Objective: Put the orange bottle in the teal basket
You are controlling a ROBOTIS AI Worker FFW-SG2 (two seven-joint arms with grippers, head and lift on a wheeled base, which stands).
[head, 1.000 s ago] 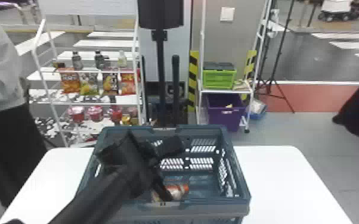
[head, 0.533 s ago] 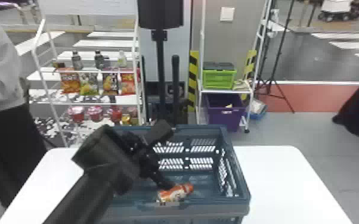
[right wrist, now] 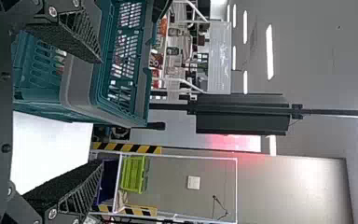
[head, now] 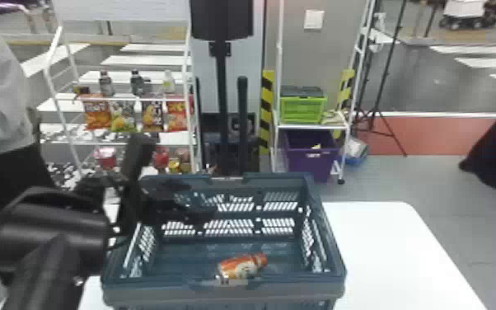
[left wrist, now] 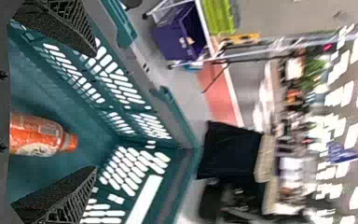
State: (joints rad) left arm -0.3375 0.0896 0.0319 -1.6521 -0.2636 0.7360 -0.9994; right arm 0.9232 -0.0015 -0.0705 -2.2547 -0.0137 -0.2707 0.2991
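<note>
Orange bottle (head: 241, 266): one, smooth and rounded, pale-patched label, orange cap; lying on its side inside the teal basket (head: 296, 284), on the floor by the near wall, cap end towards the right. Basket: one, rectangular, rigid, its walls pierced with rows of slots, a grey band below the near rim; set on a smooth white table (head: 383, 251) with a rounded far right corner. Left gripper (head: 202, 202): black, over the left part of the basket, jaws parted and holding nothing; grainy pads, latticed sides. Right gripper (right wrist: 101, 112): same pattern, jaws spread wide, empty. Behind, far left: white tubular rack (head: 129, 99) with glossy snack bags (head: 97, 113). Far, right of centre: lime-green crate (head: 302, 109) with ribbed walls, above a purple bin (head: 311, 163).
</note>
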